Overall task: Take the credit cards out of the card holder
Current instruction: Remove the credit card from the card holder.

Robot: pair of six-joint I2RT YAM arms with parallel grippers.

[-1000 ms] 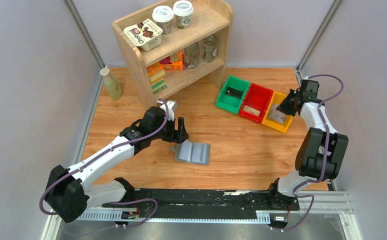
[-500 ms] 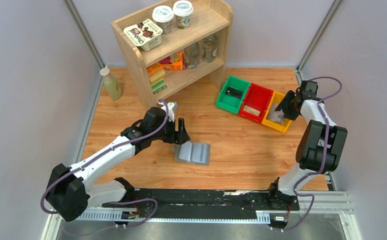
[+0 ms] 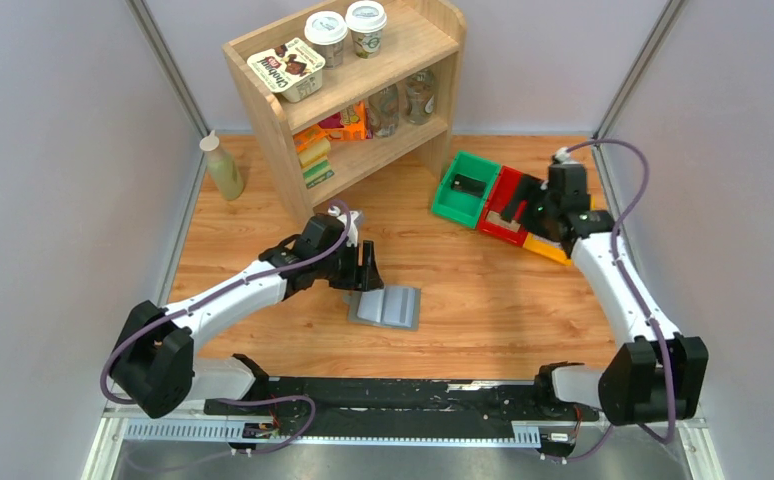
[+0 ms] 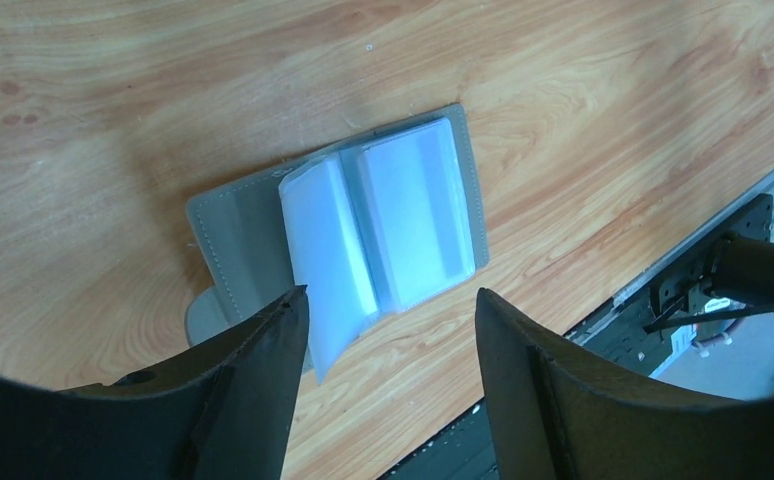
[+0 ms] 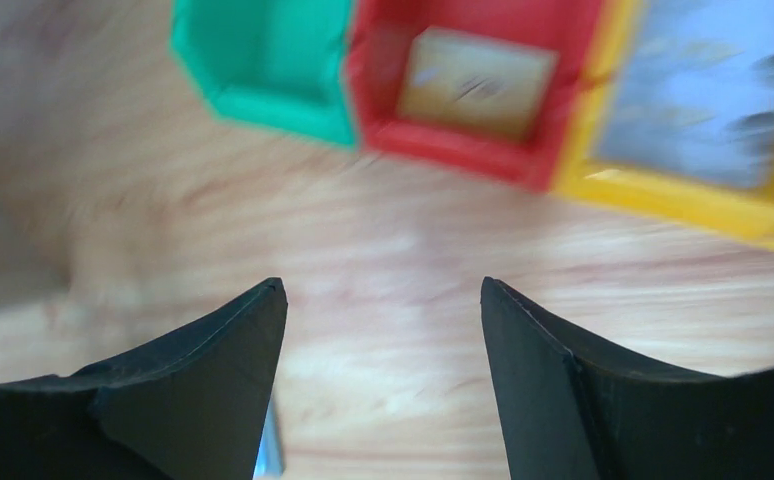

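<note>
The left pincer (image 3: 366, 268) hangs over the 9 o'clock edge of the holder (image 3: 388, 306), pointing down at the table (image 3: 503, 310). In the left wrist view the left pincer (image 4: 391, 295) stands with its two fingers wide apart and nothing between them but the view of the holder (image 4: 383, 225) below. The holder lies open like a book, grey cover down, pale blue pockets up. One pocket leaf is raised off the stack and curls towards the left finger (image 4: 263, 370); whether that finger touches the leaf cannot be told. The side tab (image 4: 203, 318) sticks out at the holder's 7 o'clock corner in this view. Whether the pockets hold cards cannot be told. The right pincer (image 3: 515, 212) is well apart from the holder, at its 1 o'clock, above the near rim of the red bin (image 3: 523, 178). In the blurred right wrist view the right pincer (image 5: 383, 290) is likewise spread wide, gripping nothing, with bare table between its fingers. Three bins sit in a row at 12 o'clock of it: green bin (image 5: 283, 105), red bin (image 5: 443, 150), yellow bin (image 5: 663, 195). A tan card (image 5: 478, 68) lies flat in the red bin and a clear bag with coin-like pieces in the yellow bin. The top view shows a dark card (image 3: 468, 185) in the green bin (image 3: 441, 207).
</note>
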